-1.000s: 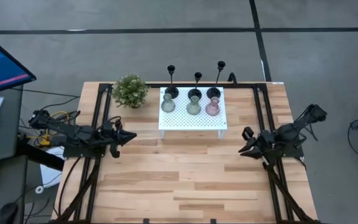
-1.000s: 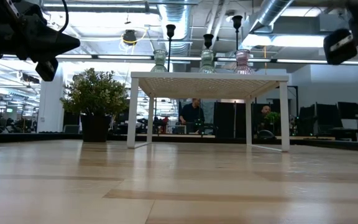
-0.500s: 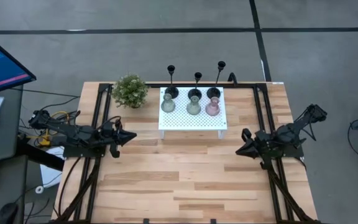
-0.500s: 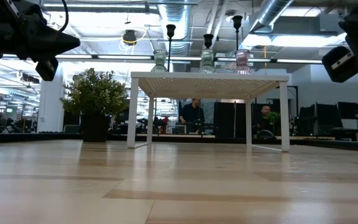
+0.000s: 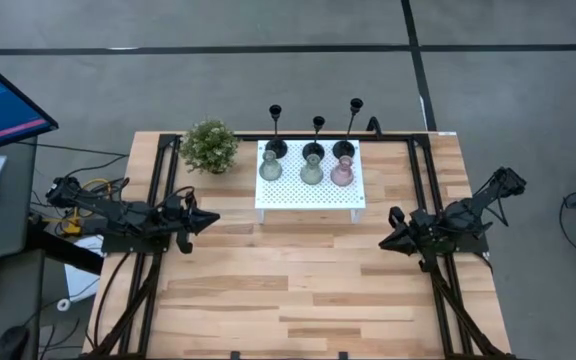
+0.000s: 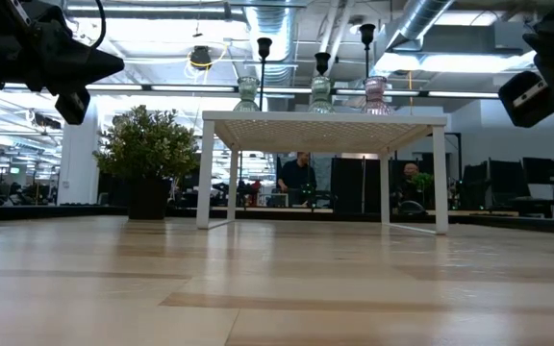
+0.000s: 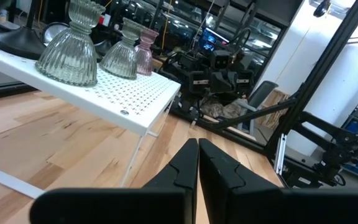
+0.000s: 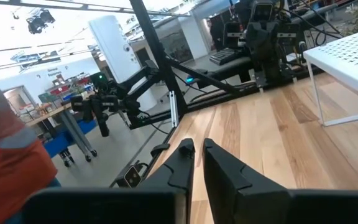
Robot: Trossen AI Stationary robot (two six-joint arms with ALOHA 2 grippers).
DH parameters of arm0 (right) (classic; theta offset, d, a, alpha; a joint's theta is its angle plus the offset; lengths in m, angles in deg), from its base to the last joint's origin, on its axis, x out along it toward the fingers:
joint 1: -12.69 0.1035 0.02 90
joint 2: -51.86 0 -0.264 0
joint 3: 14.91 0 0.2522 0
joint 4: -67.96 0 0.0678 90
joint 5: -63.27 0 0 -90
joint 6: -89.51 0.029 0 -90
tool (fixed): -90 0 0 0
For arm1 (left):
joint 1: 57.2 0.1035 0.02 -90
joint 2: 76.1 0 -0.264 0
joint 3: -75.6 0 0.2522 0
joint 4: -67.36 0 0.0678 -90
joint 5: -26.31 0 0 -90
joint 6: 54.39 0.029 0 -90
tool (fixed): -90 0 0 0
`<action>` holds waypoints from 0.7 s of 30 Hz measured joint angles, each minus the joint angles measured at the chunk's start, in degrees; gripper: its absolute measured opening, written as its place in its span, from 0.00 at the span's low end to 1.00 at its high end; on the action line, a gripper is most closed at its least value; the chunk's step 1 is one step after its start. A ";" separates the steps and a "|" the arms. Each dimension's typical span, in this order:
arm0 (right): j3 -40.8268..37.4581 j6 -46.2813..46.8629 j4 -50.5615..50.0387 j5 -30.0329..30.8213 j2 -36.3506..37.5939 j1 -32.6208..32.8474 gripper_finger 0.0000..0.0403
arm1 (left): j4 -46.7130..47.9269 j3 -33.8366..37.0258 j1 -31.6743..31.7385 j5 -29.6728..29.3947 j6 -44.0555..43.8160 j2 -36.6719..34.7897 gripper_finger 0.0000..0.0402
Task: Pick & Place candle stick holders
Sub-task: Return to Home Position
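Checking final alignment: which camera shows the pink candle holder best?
The high view: the pink candle holder stands on the white shelf directly before a black holder. The low view gives only its side profile; the left wrist view shows it partly hidden; the right wrist view misses it.

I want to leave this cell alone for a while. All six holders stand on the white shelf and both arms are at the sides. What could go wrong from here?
1. The right gripper hangs near the front right corner of the white shelf; a swing inward might knock it.
2. The black candle stick holders are tall and thin and stand by the shelf's back edge, so a jolt may tip them off.
The left gripper waits farther away.
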 joint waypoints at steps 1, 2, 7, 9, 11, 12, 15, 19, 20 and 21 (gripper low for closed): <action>0.00 0.02 0.00 0.00 0.00 0.00 0.06 | -0.01 0.00 0.00 0.00 0.01 0.00 0.03; 0.00 0.08 0.00 0.00 0.00 0.00 0.06 | -0.02 0.00 0.00 0.00 0.01 0.00 0.03; 0.00 0.10 -0.02 0.00 0.00 0.00 0.07 | -0.04 0.00 0.00 0.00 0.01 0.00 0.03; 0.00 0.08 -0.02 0.00 0.00 0.00 0.07 | -0.02 0.00 0.00 -0.01 0.01 0.00 0.03; 0.00 0.08 -0.04 0.00 0.00 0.00 0.07 | -0.04 0.00 0.00 0.00 0.01 0.00 0.03; 0.00 0.08 -0.04 0.02 -0.02 0.00 0.07 | -0.04 0.00 0.00 -0.01 0.01 0.00 0.03; -0.02 0.08 -0.04 0.02 -0.02 0.00 0.06 | -0.04 0.00 0.00 0.00 0.01 0.00 0.03; -0.02 0.08 -0.04 0.02 -0.02 0.00 0.06 | -0.04 0.00 0.00 -0.01 0.00 0.00 0.03; -0.02 0.08 -0.06 0.02 -0.02 0.00 0.06 | -0.04 0.00 0.00 0.00 0.01 0.00 0.03; -0.02 0.08 -0.07 0.02 -0.02 0.00 0.07 | -0.04 0.00 0.00 0.00 0.00 0.00 0.03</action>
